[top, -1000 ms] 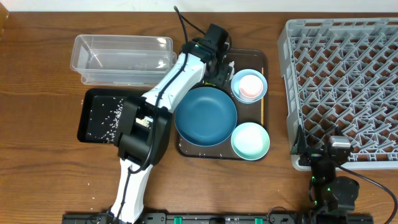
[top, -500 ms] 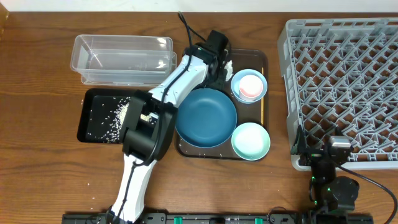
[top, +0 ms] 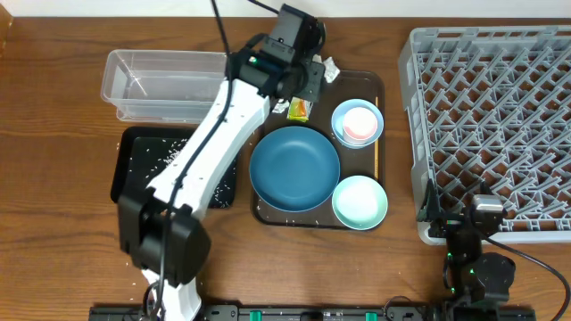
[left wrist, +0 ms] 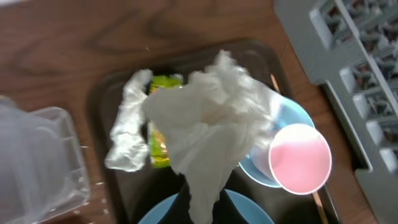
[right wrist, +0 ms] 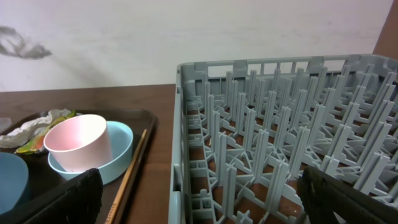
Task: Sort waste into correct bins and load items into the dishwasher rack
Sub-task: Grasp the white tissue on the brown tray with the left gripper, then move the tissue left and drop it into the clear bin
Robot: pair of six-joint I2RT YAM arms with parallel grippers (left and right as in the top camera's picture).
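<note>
Lifted off the brown tray, the left gripper is clamping a crumpled tissue that is dangling over the snack wrapper; the clear tub is lying just leftward, long axis across the table.

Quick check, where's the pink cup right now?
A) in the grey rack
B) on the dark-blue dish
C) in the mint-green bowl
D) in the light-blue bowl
D: the pink cup sits inside the light-blue bowl on the brown tray, as the overhead and right wrist views both show.
</note>
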